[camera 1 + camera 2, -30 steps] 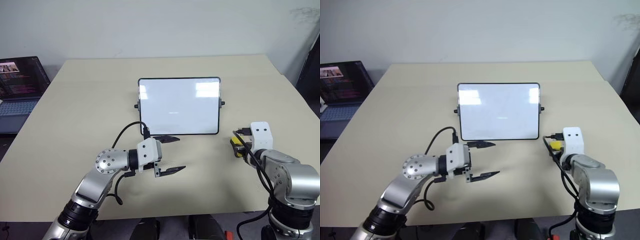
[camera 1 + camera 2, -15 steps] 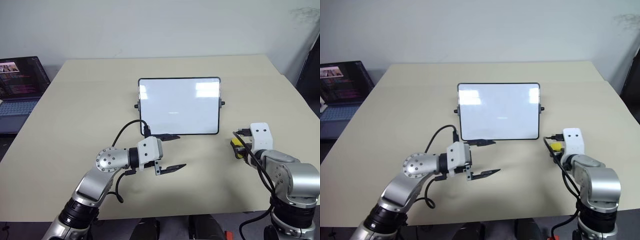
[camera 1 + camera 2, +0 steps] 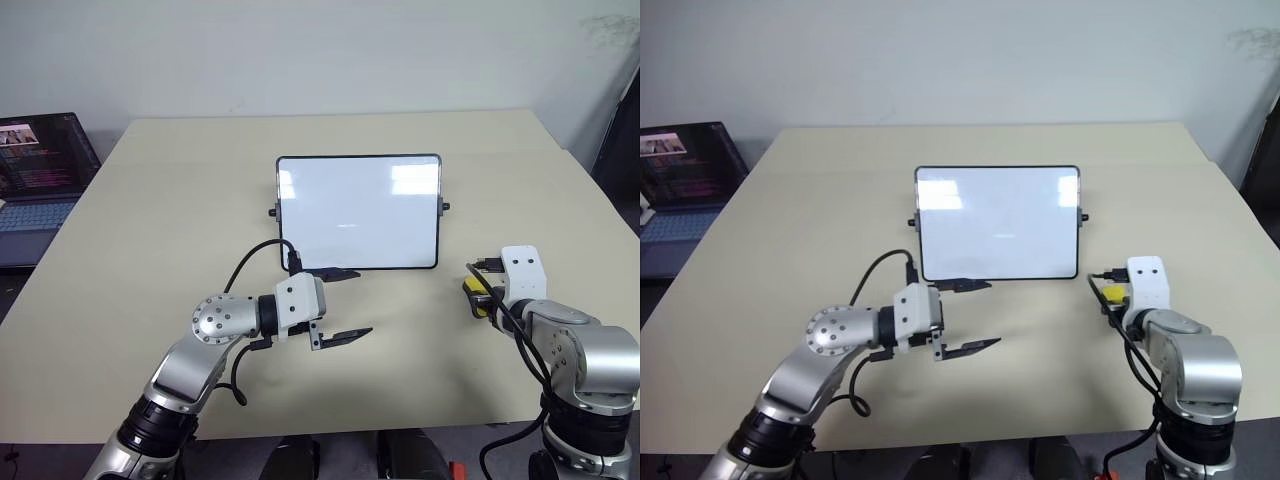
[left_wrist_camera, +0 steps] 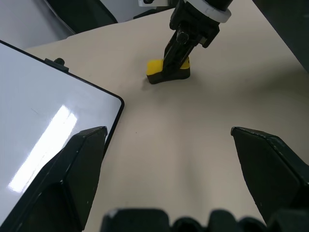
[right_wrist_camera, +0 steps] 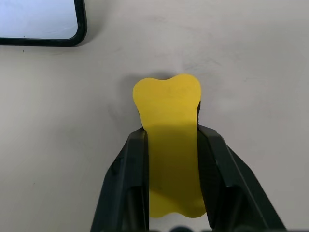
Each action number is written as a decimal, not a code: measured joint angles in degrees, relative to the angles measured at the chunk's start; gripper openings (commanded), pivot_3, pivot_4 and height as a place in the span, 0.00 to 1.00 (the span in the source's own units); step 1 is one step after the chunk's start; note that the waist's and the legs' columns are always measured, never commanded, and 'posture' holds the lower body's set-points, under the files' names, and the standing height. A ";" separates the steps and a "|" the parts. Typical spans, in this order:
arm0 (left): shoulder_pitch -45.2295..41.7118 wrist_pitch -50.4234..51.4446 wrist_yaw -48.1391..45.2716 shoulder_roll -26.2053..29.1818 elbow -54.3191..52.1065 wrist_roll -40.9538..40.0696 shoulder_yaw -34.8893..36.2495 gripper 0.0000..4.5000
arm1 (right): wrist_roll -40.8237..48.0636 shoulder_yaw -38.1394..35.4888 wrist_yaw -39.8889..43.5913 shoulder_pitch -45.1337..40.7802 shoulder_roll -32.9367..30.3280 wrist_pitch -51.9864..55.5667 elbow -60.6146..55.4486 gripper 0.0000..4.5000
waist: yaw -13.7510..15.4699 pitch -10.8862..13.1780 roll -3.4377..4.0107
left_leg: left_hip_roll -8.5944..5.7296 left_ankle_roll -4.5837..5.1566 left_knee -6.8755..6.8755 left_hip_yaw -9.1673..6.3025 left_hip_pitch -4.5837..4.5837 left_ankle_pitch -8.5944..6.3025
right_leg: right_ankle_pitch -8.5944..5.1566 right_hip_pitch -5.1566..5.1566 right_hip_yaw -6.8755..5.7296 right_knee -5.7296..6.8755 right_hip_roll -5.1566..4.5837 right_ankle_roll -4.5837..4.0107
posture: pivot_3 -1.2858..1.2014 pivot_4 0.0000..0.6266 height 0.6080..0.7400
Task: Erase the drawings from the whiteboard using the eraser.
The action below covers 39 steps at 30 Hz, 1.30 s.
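Right claw (image 5: 172, 131) is closed to a narrow gap on the eraser (image 5: 167, 101), one finger against each long side, eraser resting on the desk (image 3: 180, 200). Vs. a sec ago, nothing visibly shifted; both arms stay put. Whiteboard (image 3: 358, 212) sits ahead and left of that claw, no marks readable, so wiping looks done. Left claw (image 3: 360, 304) hangs wide open, empty, just short of the board's near edge. Pale desk, laptop (image 3: 35, 165) far left, plain wall behind.
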 measured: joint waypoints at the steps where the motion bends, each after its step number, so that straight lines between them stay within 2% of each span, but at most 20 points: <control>1: 0.00 0.03 0.00 0.00 0.00 0.00 0.00 1.00 | 0.09 0.00 0.03 0.00 -0.19 0.00 0.02 0.56 | 0.00 0.00 0.00 | 0.00 0.00 0.00 0.00 0.00 0.00 | 0.00 0.00 0.00 0.00 0.00 0.00 | 0.52 0.24 1.00; 6: -0.05 0.06 -0.02 0.00 0.00 0.00 0.00 1.00 | 0.81 0.01 -0.06 0.00 -0.60 0.00 0.11 0.95 | 0.00 0.00 0.00 | 0.00 0.00 0.00 0.00 0.00 0.00 | 0.00 0.00 0.00 0.00 0.00 0.00 | 0.52 0.24 1.00; 7: -0.05 0.07 -0.02 0.01 0.00 0.00 0.00 1.00 | 0.95 0.01 -0.12 0.00 -0.60 0.00 0.12 0.99 | 0.00 0.00 0.00 | 0.00 0.00 0.00 0.00 0.00 0.00 | 0.00 0.00 0.00 0.00 0.00 0.00 | 0.52 0.24 1.00; 20: -0.09 0.20 0.10 0.00 -0.06 -0.02 0.01 1.00 | 1.24 0.01 -0.50 -0.40 -0.92 0.00 0.46 0.99 | 0.00 0.00 0.00 | 0.00 0.00 0.00 0.00 0.00 0.00 | 0.00 0.00 0.00 0.01 0.00 0.00 | 0.52 0.24 1.00; 23: -0.45 3.39 1.94 -0.55 -1.37 -1.82 1.36 1.00 | 1.24 -0.18 -0.69 -1.87 -0.76 0.01 0.39 0.99 | -0.04 0.00 0.00 | 0.00 0.01 0.02 0.00 0.00 0.00 | 0.00 0.00 0.00 0.04 0.00 0.00 | 0.52 0.24 1.00; 26: -2.15 8.77 6.86 -1.20 -4.96 -3.15 5.32 1.00 | 1.21 -1.30 -1.51 -5.86 -0.15 0.00 -0.92 0.99 | -0.06 0.00 0.00 | 0.01 0.00 0.03 -0.02 0.01 0.00 | 0.00 0.00 -0.02 0.07 0.01 0.01 | 0.52 0.24 1.00; 32: 0.10 12.55 15.98 -2.40 -5.23 0.13 8.47 1.00 | 1.07 -2.27 -3.02 -6.76 0.85 -0.92 -2.00 0.99 | -0.01 0.00 0.00 | -0.02 -0.10 0.04 0.01 0.01 0.06 | -0.01 0.00 0.03 0.03 0.00 0.02 | 0.52 0.24 1.00; 39: 6.71 19.54 29.59 -8.84 -8.04 2.96 11.73 1.00 | 0.67 -4.57 -4.25 -1.34 0.80 -14.31 -3.22 0.99 | 0.10 0.00 -0.01 | -0.03 -0.11 0.04 0.00 -0.01 0.06 | -0.03 0.00 0.02 0.05 -0.03 0.06 | 0.52 0.24 1.00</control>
